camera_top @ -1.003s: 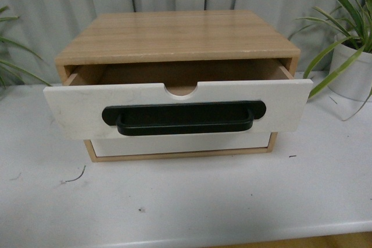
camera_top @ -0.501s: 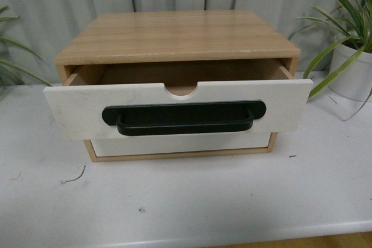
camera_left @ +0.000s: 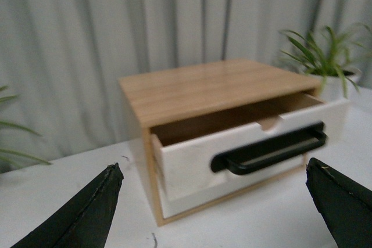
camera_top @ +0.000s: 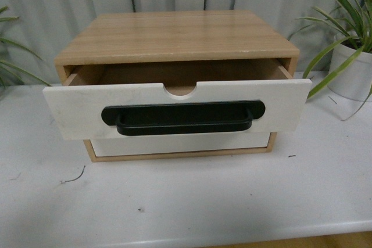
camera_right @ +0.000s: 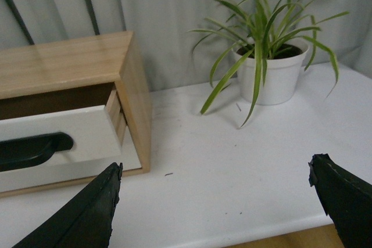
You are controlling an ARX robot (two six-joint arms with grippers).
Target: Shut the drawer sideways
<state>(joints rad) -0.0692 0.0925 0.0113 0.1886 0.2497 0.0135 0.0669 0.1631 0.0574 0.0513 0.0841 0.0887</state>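
Holds left gripper and right gripper spread wide, empty, short of the pulled-out drawer, likely leaving approach room.

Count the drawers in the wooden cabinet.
2: the upper drawer, with a black handle, stands pulled open; the lower drawer, plain white, sits shut beneath it.

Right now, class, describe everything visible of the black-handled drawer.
The drawer is pulled partly out of the light wooden cabinet, level, facing the robot. Its wide white front has a semicircular notch in the top edge and a long black bar handle. Its sides look wooden. It overhangs the plain lower front. Nothing touches its front.
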